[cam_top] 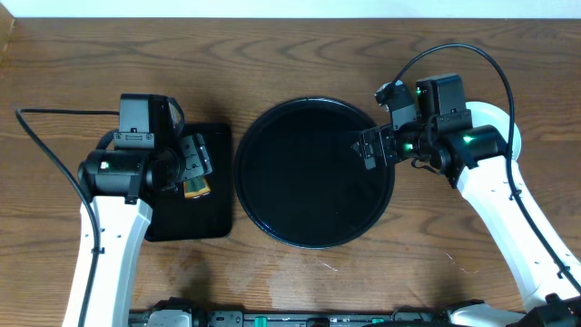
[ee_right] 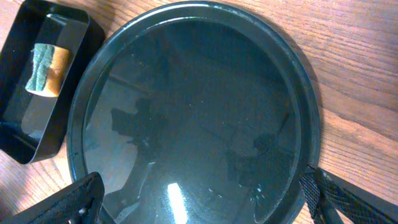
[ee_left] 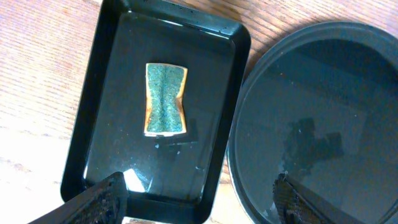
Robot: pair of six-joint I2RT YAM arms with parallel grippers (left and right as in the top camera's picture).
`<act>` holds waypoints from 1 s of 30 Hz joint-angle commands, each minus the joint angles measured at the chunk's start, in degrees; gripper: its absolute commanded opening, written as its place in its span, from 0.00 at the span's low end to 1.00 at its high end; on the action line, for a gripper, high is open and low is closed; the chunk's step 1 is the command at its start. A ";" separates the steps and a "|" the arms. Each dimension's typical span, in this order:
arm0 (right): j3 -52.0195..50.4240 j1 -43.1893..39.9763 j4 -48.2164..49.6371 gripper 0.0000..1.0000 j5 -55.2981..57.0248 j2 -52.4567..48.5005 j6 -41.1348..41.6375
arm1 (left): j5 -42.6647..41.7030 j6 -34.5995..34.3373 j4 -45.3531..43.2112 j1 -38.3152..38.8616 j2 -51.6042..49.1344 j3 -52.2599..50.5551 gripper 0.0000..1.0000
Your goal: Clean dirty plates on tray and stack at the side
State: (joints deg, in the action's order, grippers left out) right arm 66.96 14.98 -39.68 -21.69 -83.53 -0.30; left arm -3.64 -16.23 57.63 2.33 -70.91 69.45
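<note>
The round black tray [cam_top: 300,204] sits at the centre of the overhead frame on a wood-grain table [cam_top: 272,36]. Just beside it, frame left, a rectangular tray [cam_top: 195,222] holds a green-and-yellow sponge [ee_left: 165,99], possibly in a film of water. The left gripper [ee_left: 199,190] hangs above the sponge, jaws spread and empty. The right gripper [ee_right: 202,196], over the round tray's upper-right rim, gapes wide, gripping nothing.

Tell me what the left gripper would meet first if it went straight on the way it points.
The left gripper would likely meet the floor of the rectangular black tray, close beside the sponge; depth is unclear.
</note>
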 commanded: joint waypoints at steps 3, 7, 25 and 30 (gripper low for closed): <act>0.42 0.48 0.02 0.99 -0.85 -0.07 -0.20 | 0.90 0.55 0.00 -0.33 0.50 0.42 0.80; 0.42 0.48 0.07 0.99 -0.83 -0.07 -0.17 | 0.90 0.57 0.00 -0.33 0.50 0.42 0.81; 0.42 0.48 0.04 0.99 -0.83 -0.07 -0.20 | 0.90 0.57 0.00 -0.33 0.50 0.42 0.90; 0.42 0.48 0.02 0.99 -0.83 -0.07 -0.17 | 0.90 0.57 0.00 -0.33 0.50 0.42 0.91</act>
State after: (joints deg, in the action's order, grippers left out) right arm 66.96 14.98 -39.64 -21.69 -83.53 -0.30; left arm -3.62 -16.23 57.63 2.33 -70.91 69.45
